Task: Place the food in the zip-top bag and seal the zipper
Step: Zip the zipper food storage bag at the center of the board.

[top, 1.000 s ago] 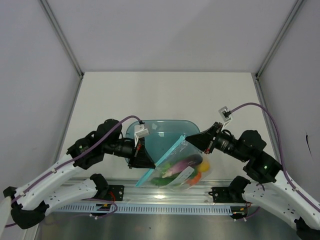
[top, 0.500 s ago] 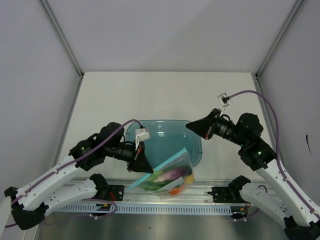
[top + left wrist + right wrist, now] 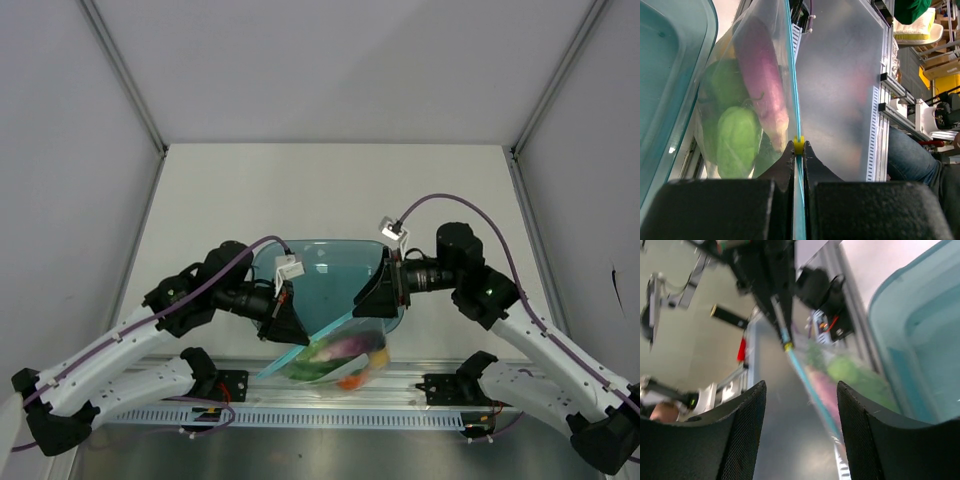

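The zip-top bag (image 3: 345,357) hangs over the table's near edge with the food inside: a purple eggplant (image 3: 762,85) and green pieces (image 3: 737,142) show through the plastic. My left gripper (image 3: 285,325) is shut on the teal zipper (image 3: 794,100), with a yellow slider (image 3: 798,145) right at the fingertips. In the left wrist view the left gripper (image 3: 798,148) pinches the strip edge-on. My right gripper (image 3: 375,297) stands open over the bag's right end, touching nothing. In the blurred right wrist view the zipper (image 3: 807,377) runs between the open fingers of the right gripper (image 3: 800,390).
A translucent blue tub (image 3: 330,268) sits on the table just behind the bag, between the two grippers, and shows again as the tub (image 3: 920,340) beside the right fingers. The metal rail (image 3: 330,410) and both arm bases lie below the bag.
My right gripper let go of the zipper's right end, opened, pulled back, then swung left toward the bag. The bag sagged and now hangs from the left gripper alone.
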Motion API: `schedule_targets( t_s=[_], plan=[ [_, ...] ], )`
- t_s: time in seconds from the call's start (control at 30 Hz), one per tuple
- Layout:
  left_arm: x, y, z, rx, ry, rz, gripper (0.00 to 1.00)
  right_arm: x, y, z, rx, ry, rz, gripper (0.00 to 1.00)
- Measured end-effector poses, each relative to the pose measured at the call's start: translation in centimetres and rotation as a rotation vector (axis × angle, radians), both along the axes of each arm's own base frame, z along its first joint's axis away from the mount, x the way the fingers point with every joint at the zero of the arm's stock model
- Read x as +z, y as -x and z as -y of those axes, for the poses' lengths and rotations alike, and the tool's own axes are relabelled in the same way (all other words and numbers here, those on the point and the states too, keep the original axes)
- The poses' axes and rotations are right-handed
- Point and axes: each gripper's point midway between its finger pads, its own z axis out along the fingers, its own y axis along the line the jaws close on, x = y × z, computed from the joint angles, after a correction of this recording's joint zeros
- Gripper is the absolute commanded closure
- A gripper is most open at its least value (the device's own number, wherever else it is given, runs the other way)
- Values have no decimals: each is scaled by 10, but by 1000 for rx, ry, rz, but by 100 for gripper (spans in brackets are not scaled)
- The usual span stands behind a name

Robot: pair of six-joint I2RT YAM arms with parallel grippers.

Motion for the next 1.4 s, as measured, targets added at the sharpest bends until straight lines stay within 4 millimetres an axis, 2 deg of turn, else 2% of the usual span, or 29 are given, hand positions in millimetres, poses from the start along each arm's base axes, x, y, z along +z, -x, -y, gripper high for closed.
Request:
schedule_targets(
  t_s=[0.2, 0.4, 0.47, 0.7, 0.8, 0.83, 0.87, 1.0, 1.13, 1.4],
  plan=[
    [2, -1, 2, -4, -1, -4, 99, -11, 33, -12, 156, 23, -9, 43],
    [3, 0, 2, -7, 0, -6, 99, -32, 43, -24, 228, 105, -43, 48],
    [3, 1, 1, -13, -1, -12, 99, -35, 43, -28, 234, 132, -42, 53],
    [4, 3, 2, -25, 2, -21, 99, -35, 36, -32, 214, 174, 7, 70],
    [6, 3, 2, -26, 4, -20, 100, -35, 35, -31, 210, 189, 23, 88],
    [6, 3, 2, -26, 4, -20, 100, -35, 34, -30, 208, 195, 30, 98],
    [6, 3, 2, -27, 4, -20, 99, -35, 33, -31, 206, 201, 37, 100],
    [9, 1, 2, -20, 4, -12, 99, -38, 28, -29, 172, 242, 48, 100],
    [13, -6, 3, 11, 6, 15, 99, -41, 15, -24, 68, 285, 83, 100],
    [35, -25, 9, 72, 33, 82, 99, -7, -17, 3, -239, 235, 162, 100]
  ],
)
